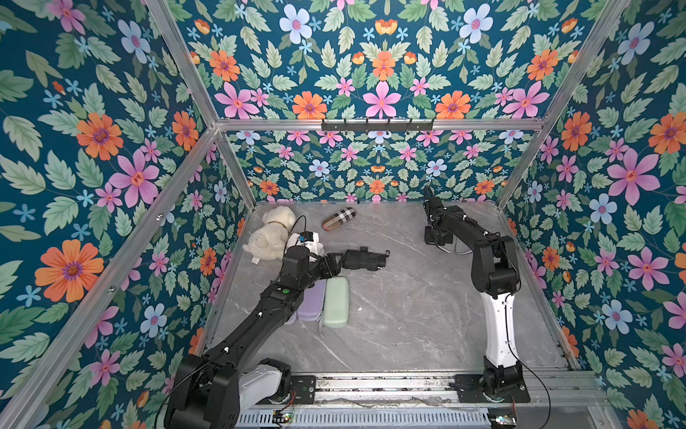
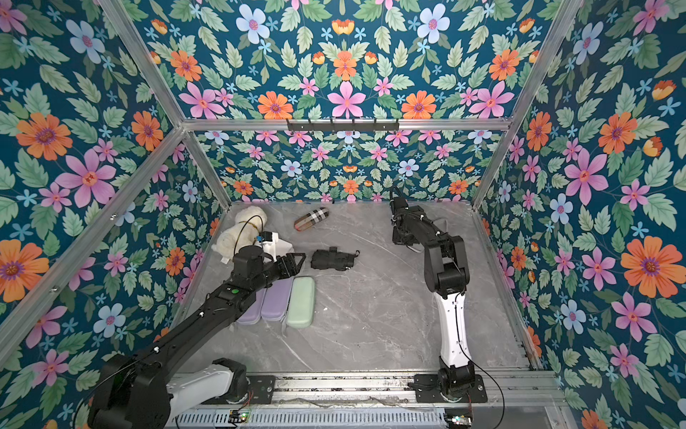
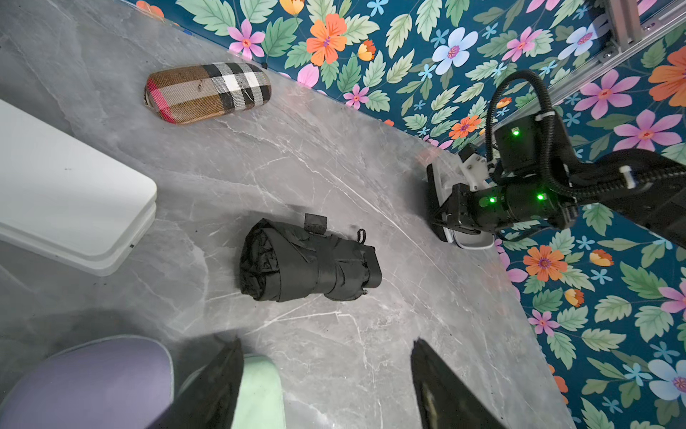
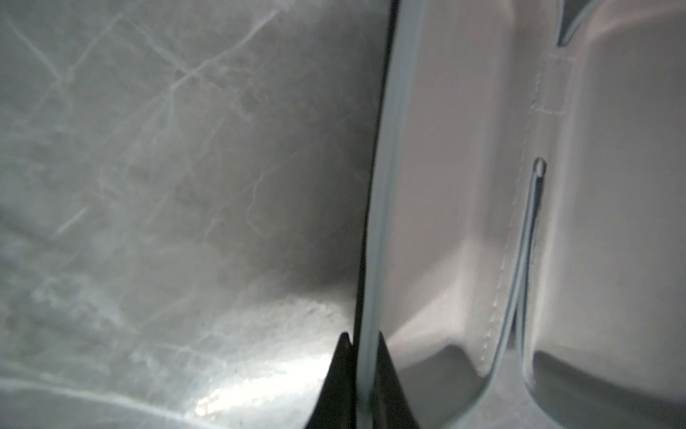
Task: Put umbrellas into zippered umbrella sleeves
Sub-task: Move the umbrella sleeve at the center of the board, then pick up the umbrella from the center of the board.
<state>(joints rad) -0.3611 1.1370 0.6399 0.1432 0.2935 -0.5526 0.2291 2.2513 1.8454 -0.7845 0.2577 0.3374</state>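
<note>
A black folded umbrella (image 1: 365, 260) (image 2: 334, 259) (image 3: 308, 260) with a strap lies on the marble table. My left gripper (image 1: 338, 257) (image 3: 326, 341) is open high above the table near the umbrella's left end and holds nothing. Two closed lavender sleeves (image 2: 276, 302) (image 2: 252, 312) and a mint green one (image 1: 336, 302) (image 3: 260, 393) lie side by side under the left arm. At the far right, my right gripper (image 3: 445, 219) (image 4: 362, 336) is shut on the rim of an open sleeve (image 3: 469, 243) (image 4: 464, 185), which is black outside with grey lining.
A white box (image 1: 312, 239) (image 3: 67, 193) and a cream plush toy (image 1: 269, 234) sit at the far left. The tan plaid capsule (image 1: 338, 219) (image 3: 208, 93) lies near the back wall. Flowered walls close in three sides.
</note>
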